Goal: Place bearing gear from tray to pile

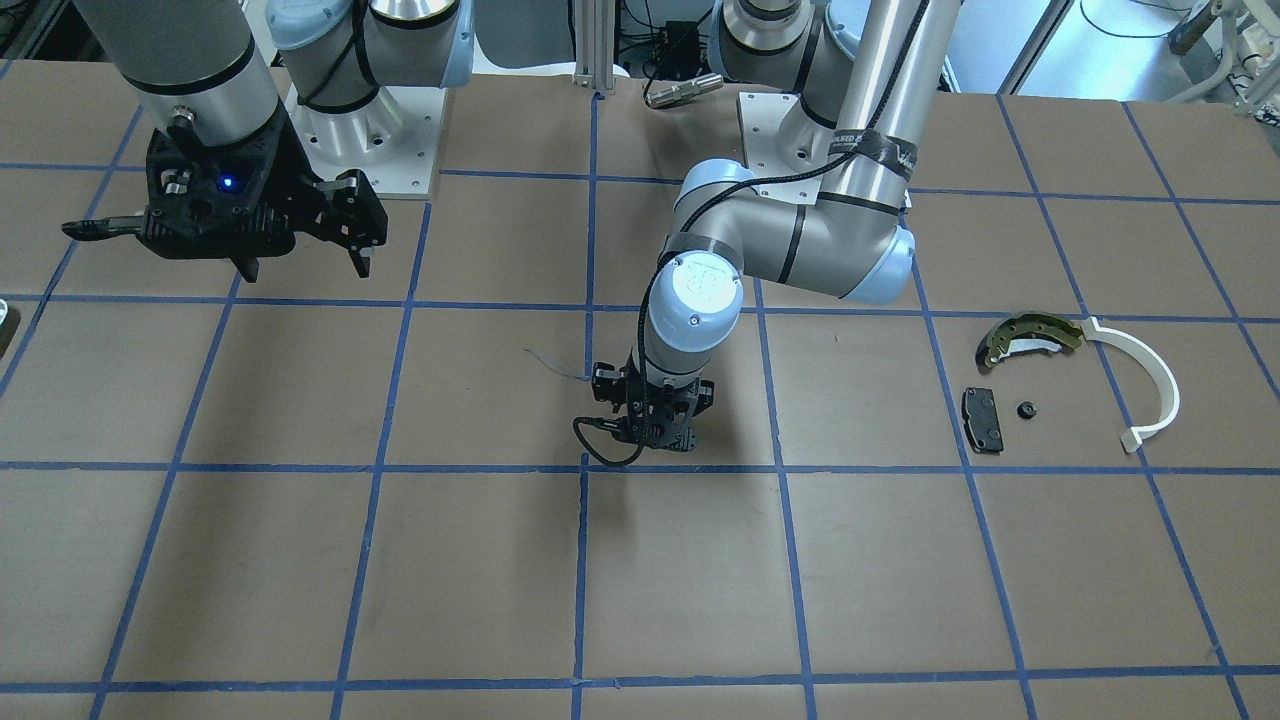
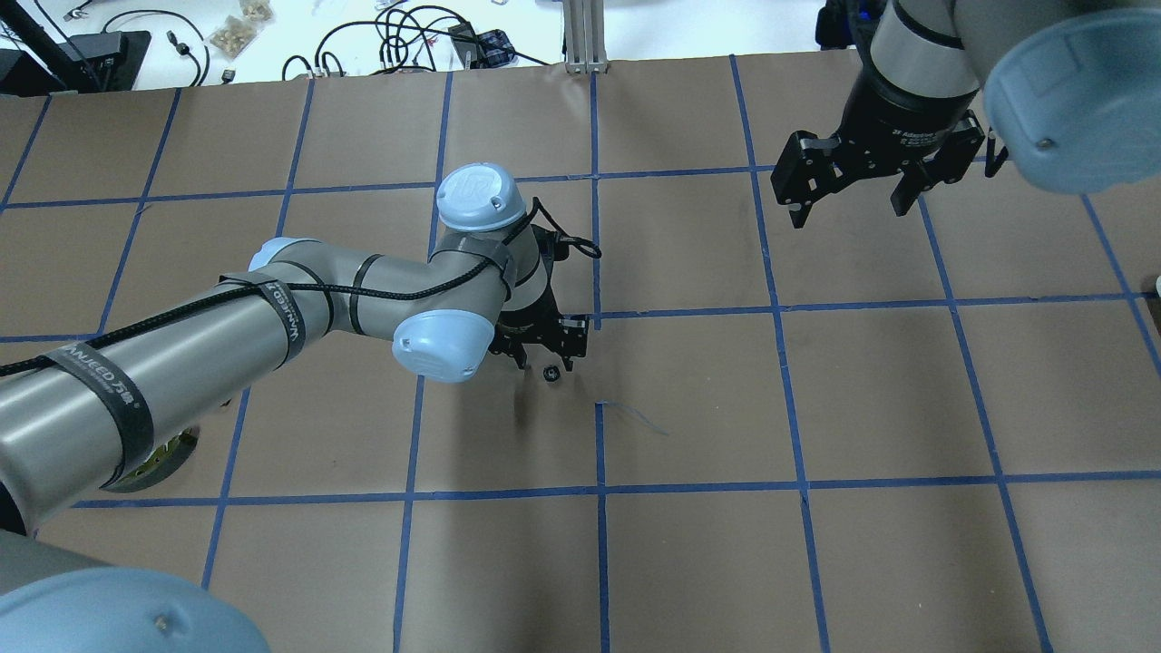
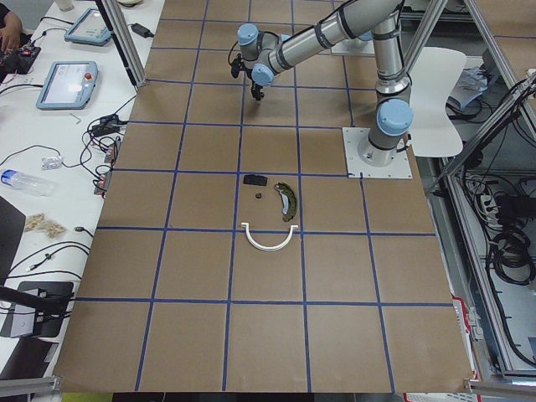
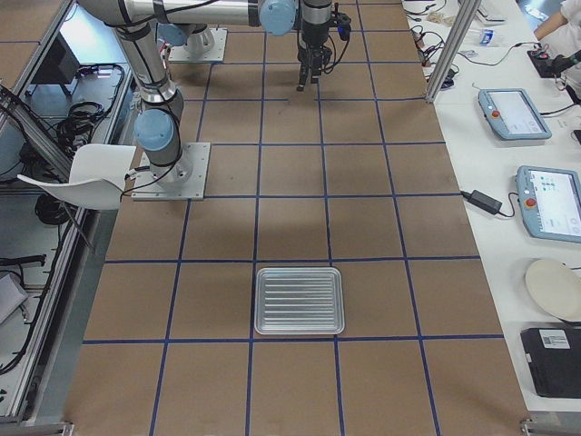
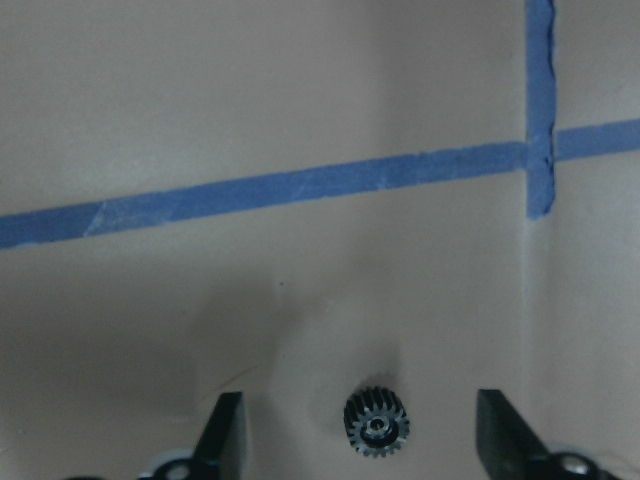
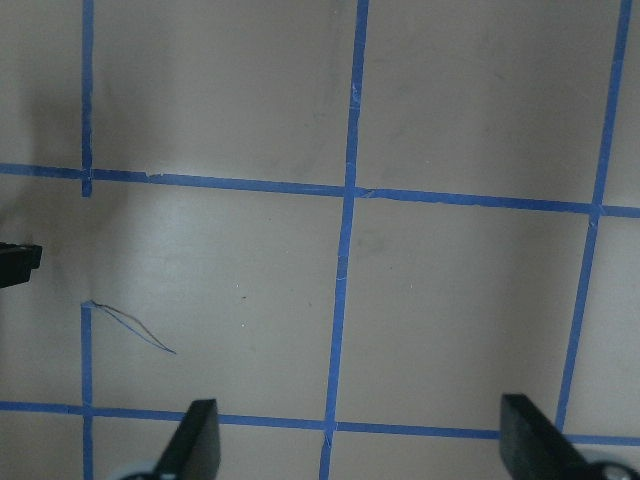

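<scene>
A small black bearing gear [image 5: 377, 423] lies flat on the brown paper near the table's middle; it also shows in the overhead view [image 2: 550, 373]. My left gripper [image 5: 360, 400] is open and points down, with a finger on each side of the gear, apart from it; it also shows in the overhead view [image 2: 546, 363]. The pile lies far off: an olive brake shoe [image 1: 1025, 335], a white arc strip [image 1: 1150, 385], a black pad [image 1: 982, 420] and a small black part [image 1: 1025, 409]. The ribbed metal tray [image 4: 300, 301] is empty. My right gripper [image 2: 848, 195] is open and empty, held above the table.
Blue tape lines [image 5: 300, 185] cross the paper just beyond the gear. A thin loose thread [image 6: 130, 328] lies on the paper nearby. The left arm's elbow [image 2: 444, 345] hangs over the table beside the gripper. Tablets and cables lie on the side benches [image 4: 513, 113].
</scene>
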Robot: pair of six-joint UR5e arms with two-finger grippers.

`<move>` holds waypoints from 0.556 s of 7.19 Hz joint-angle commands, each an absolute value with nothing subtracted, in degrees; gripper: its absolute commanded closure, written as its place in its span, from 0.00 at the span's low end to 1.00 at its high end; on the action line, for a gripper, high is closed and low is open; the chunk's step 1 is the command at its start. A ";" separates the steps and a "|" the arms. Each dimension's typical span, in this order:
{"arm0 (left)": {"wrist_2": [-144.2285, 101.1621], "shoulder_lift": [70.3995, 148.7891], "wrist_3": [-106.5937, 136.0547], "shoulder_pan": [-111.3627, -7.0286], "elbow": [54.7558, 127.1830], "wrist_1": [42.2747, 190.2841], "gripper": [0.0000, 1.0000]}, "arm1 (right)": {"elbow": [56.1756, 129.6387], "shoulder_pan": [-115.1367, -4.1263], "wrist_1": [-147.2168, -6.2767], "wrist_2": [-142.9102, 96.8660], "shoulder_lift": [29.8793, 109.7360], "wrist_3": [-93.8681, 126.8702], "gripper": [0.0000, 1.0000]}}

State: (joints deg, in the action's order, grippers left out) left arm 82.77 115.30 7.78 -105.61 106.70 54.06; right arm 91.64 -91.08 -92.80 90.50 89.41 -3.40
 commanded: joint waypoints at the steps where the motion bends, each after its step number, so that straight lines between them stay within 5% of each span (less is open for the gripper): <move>1: 82.79 115.84 7.82 -105.64 106.61 54.05 0.33 | 91.67 -90.79 -93.43 90.35 89.56 -1.42 0.00; 2: 82.88 116.19 7.74 -105.64 106.61 53.97 0.45 | 91.67 -90.88 -93.69 90.35 90.08 -1.23 0.00; 4: 82.79 116.19 7.91 -105.64 106.61 53.97 1.00 | 91.76 -90.97 -95.70 90.35 90.09 -1.40 0.00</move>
